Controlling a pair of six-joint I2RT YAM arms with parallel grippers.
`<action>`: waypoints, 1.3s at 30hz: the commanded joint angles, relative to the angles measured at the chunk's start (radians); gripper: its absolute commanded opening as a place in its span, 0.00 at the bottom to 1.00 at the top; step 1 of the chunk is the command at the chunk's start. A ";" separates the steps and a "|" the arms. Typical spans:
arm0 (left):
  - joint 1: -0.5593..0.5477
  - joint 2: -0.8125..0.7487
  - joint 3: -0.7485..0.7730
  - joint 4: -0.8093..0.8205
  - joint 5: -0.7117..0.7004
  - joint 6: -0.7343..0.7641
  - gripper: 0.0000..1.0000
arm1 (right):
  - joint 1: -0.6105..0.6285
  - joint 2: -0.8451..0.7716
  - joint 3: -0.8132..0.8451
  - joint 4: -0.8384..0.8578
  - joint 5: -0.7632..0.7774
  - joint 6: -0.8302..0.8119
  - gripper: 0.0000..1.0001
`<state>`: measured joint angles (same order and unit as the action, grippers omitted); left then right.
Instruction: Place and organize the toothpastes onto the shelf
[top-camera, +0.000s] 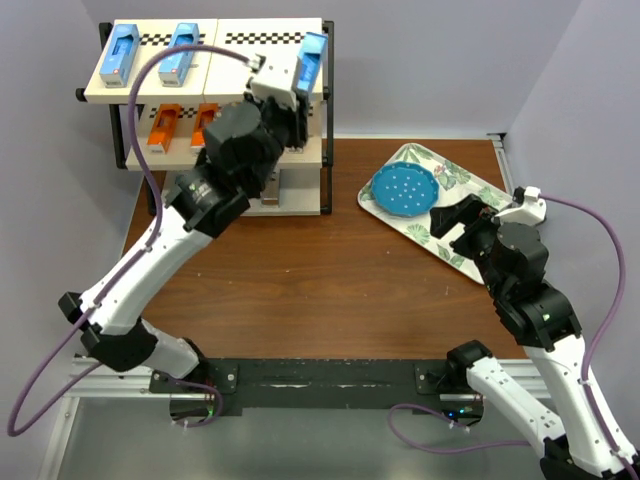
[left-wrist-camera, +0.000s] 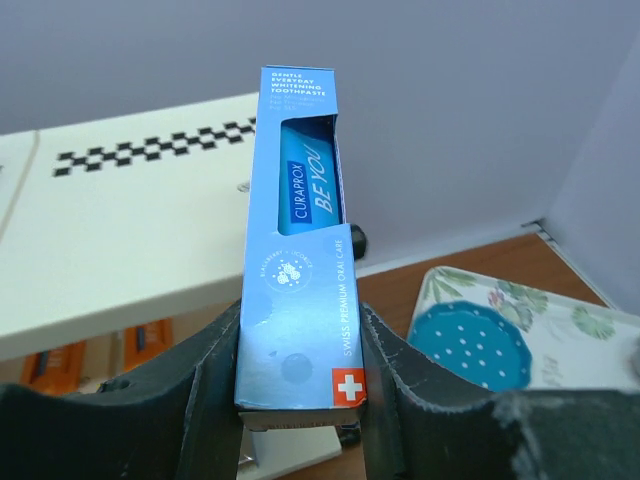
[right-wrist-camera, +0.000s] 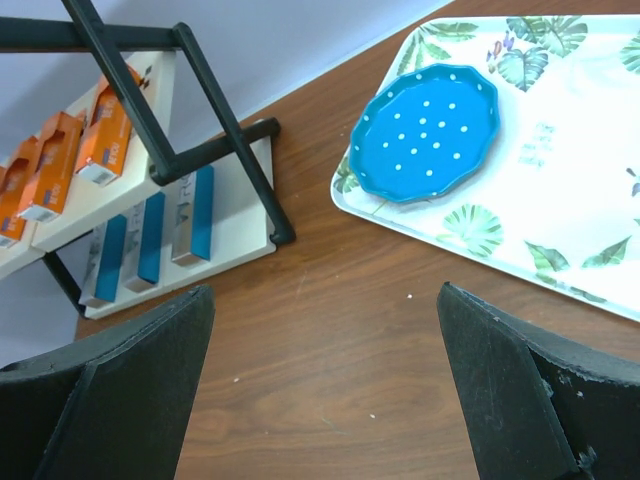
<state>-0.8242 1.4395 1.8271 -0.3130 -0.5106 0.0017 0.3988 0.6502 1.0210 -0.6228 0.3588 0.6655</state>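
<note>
The shelf (top-camera: 240, 55) stands at the table's back left. On its top board lie two light blue toothpastes (top-camera: 121, 55) (top-camera: 181, 53). My left gripper (top-camera: 293, 85) is shut on a third light blue toothpaste (left-wrist-camera: 300, 270), held over the right end of that top board (left-wrist-camera: 120, 230). Orange toothpastes (top-camera: 163, 127) lie on the middle tier, and in the right wrist view silver-grey and blue ones (right-wrist-camera: 150, 240) lie on the bottom board. My right gripper (right-wrist-camera: 325, 300) hangs open over bare wood, near the tray.
A floral-patterned tray (top-camera: 470, 185) lies at the right, carrying a blue dotted plate (top-camera: 404, 190). The shelf's black frame posts (right-wrist-camera: 215, 110) run along its right side. Grey walls close in behind and on both sides.
</note>
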 joint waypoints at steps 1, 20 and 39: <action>0.106 0.082 0.202 -0.093 -0.003 0.009 0.19 | 0.000 -0.004 -0.002 -0.018 0.035 -0.041 0.98; 0.438 0.280 0.434 -0.224 0.132 -0.192 0.23 | 0.000 0.011 0.007 -0.057 0.054 -0.156 0.98; 0.485 0.354 0.455 -0.255 0.150 -0.174 0.31 | 0.000 0.045 -0.021 -0.012 0.032 -0.211 0.98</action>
<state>-0.3496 1.7824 2.2379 -0.6056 -0.3691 -0.1806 0.3988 0.6937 1.0031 -0.6735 0.3981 0.4751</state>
